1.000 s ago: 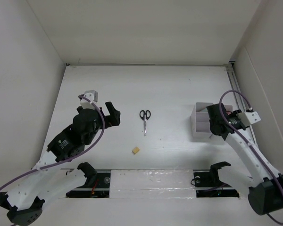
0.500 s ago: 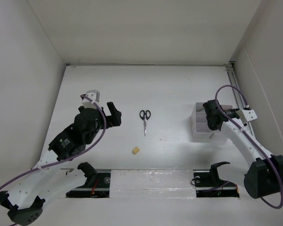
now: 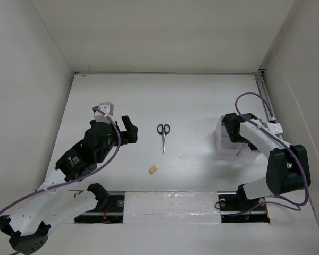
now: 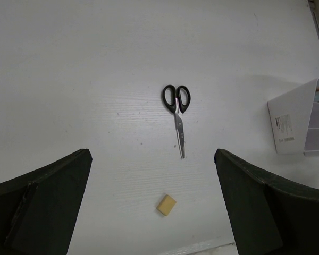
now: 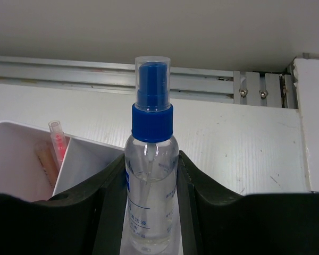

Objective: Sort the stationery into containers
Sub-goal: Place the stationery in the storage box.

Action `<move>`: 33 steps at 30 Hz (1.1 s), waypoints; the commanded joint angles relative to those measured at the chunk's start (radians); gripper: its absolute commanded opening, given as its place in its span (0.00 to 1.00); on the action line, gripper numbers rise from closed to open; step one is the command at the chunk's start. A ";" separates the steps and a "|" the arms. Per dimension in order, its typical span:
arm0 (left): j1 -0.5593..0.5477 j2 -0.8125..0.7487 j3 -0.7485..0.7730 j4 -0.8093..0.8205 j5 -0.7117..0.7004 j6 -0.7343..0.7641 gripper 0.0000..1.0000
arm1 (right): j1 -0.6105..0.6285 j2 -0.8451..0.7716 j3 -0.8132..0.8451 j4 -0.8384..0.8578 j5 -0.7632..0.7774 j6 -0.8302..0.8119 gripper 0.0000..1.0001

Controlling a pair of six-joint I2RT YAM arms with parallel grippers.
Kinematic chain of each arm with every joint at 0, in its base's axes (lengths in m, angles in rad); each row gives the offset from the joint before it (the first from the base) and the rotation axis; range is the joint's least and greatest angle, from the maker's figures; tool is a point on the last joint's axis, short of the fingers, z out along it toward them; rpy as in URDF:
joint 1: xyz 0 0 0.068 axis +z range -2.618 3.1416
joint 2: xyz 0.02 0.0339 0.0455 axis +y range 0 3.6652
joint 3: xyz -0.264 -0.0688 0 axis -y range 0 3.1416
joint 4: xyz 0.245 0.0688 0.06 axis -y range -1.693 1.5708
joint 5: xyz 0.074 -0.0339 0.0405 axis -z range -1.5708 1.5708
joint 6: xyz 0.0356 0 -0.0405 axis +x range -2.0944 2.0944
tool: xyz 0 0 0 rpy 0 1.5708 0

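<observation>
My right gripper [image 5: 150,212] is clamped on the blue-capped bottle [image 5: 153,127], one dark, smooth finger pressed against each side of its round body. The bottle stands upright between my fingers: clear plastic with clear liquid inside, a thin tube down its middle, a ribbed blue collar, and a see-through cap over a blue nozzle. Just to the left of this hand, and partly below it, sit the containers [image 5: 21,159], square bins with thin, glossy, translucent-white walls. A slim pinkish-red pen [image 5: 57,143] leans upright in one compartment there. Beyond the bottle, a grooved metal rail [image 5: 95,71] runs along the far edge of the table [image 5: 244,143].

My left gripper [image 4: 152,159] hangs above the table with its two broad black fingers spread wide apart, holding nothing. Straight ahead of it lie the scissors [image 4: 178,125], flat on the matte white surface, their black oval handle loops farthest from me and closed steel blades pointing back toward my hand. Nearer, between my fingers, lies the small yellow eraser [image 4: 167,204], a blunt little block. The bins stand well off to this hand's right.
</observation>
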 commanded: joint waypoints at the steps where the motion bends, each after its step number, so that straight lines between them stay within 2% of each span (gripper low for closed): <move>1: -0.003 -0.014 -0.003 0.031 0.008 0.016 1.00 | -0.008 -0.005 0.042 -0.095 0.056 0.097 0.00; 15: -0.003 -0.032 -0.003 0.041 0.027 0.016 1.00 | 0.010 0.046 0.033 -0.045 0.056 0.097 0.00; 23: -0.003 -0.032 -0.012 0.050 0.036 0.026 1.00 | 0.011 -0.002 0.014 0.086 0.056 -0.037 0.03; 33: -0.003 -0.032 -0.012 0.050 0.045 0.026 1.00 | 0.011 0.018 0.014 0.129 0.056 -0.059 0.03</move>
